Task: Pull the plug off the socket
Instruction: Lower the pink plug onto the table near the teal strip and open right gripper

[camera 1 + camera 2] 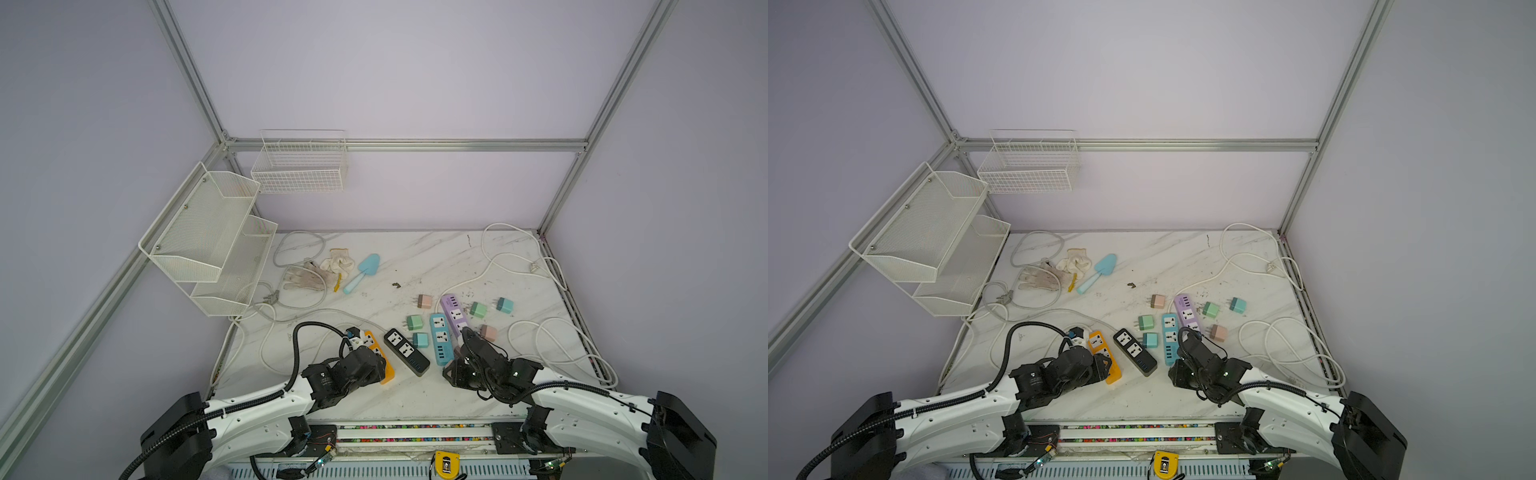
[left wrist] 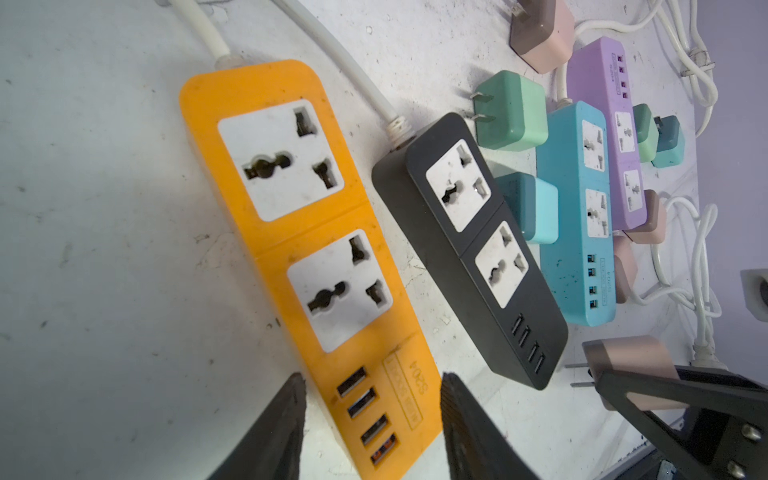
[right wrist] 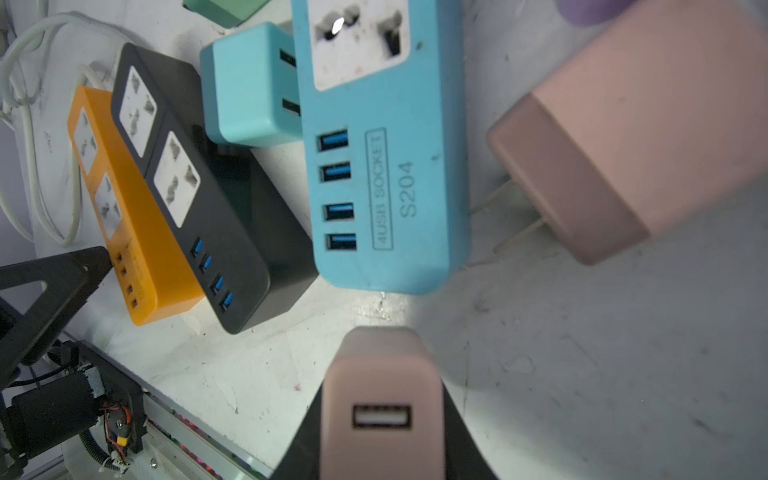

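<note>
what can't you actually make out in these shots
- Left hand, left wrist view: its fingers flank the USB end of the orange strip; whether they touch it is unclear.
- Pink plug in the right hand, right wrist view: its own body hides the prongs.
- Blue strip, right wrist view: far end cut off by the picture's edge.
- Orange strip's middle, both top views: partly covered by the left arm.

Your pink plastic cube-shaped USB charger plug (image 3: 380, 374) is free of every socket. It sits clamped in the right gripper (image 3: 382, 392), USB port facing the wrist camera and its two flat prongs bare. Your orange plastic power strip (image 2: 282, 235) lies flat on the table, both white sockets empty.
</note>
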### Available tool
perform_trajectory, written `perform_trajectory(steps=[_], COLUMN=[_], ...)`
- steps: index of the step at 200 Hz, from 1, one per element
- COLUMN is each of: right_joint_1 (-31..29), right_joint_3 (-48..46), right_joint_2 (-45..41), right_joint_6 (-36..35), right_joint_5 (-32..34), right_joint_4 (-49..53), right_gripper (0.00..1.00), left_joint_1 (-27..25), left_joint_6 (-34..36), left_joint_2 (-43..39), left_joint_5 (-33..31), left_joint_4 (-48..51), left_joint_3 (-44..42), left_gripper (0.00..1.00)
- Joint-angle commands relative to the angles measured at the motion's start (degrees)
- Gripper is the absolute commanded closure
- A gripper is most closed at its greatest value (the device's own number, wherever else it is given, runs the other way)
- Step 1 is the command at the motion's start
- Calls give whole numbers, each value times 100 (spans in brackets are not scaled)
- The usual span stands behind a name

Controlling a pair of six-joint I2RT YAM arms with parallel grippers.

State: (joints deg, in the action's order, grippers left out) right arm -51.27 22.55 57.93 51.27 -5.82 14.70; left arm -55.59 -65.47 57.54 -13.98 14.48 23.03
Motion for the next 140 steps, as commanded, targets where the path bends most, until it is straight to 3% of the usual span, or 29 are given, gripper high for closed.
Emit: perform_trajectory(steps=[1, 55, 140], right_joint_1=[3, 8, 22], right_joint_3=[-90, -123, -56], right_joint_2=[32, 22, -24], right_joint_6=[197, 357, 608], right_joint_5=[81, 182, 309], right_joint_4=[-114, -90, 71], right_gripper=[89, 69, 54], left_joint_1=[-22, -22, -22], left_joint_6=[-44, -17, 2], left_joint_2=[-10, -41, -92], left_joint_5=[-166, -205, -268], left_joint_4=[-51, -56, -12], left_joint_3=[507, 481, 478], left_gripper=[47, 47, 46])
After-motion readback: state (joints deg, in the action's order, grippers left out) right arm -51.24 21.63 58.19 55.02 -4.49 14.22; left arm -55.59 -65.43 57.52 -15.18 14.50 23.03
